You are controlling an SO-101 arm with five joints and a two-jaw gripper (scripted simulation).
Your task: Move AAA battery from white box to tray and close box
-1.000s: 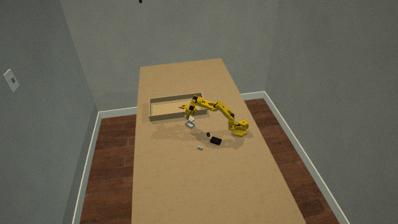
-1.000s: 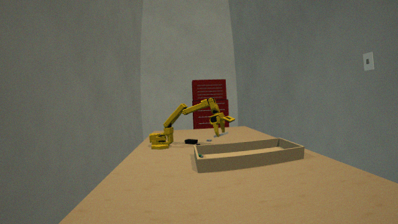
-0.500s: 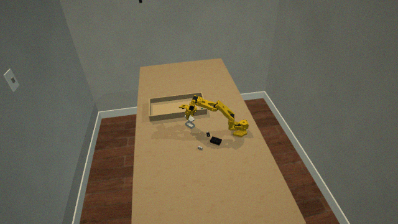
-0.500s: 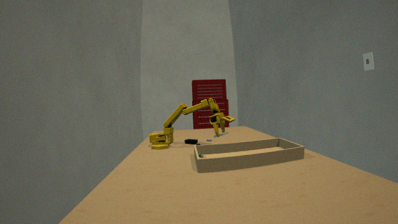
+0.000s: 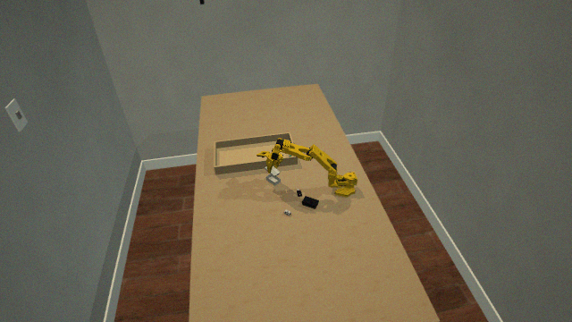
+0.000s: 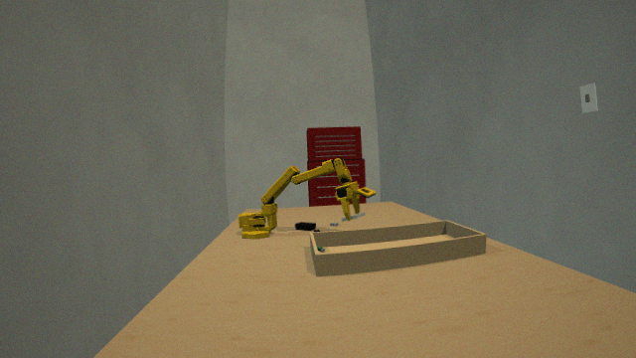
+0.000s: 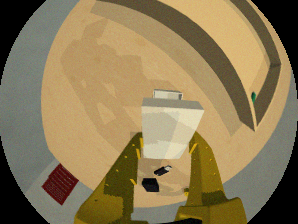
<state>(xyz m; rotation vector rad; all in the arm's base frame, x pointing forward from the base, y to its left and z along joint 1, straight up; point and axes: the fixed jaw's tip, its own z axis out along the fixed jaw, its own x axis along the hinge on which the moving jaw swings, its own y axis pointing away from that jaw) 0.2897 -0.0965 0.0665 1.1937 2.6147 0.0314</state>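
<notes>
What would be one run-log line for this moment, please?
claw: shut on white lid | white box base: open, on table beside tray | small green item: in tray corner

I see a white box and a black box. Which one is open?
The white box base, just below the gripper, stands open: the gripper holds its white lid above it. The black box, nearer the arm's foot, is closed.

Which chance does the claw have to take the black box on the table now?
Probably not yet. The claw is shut on a white lid, so it has no room. The black box lies uncovered near the arm, so the way looks free once the lid is released.
</notes>
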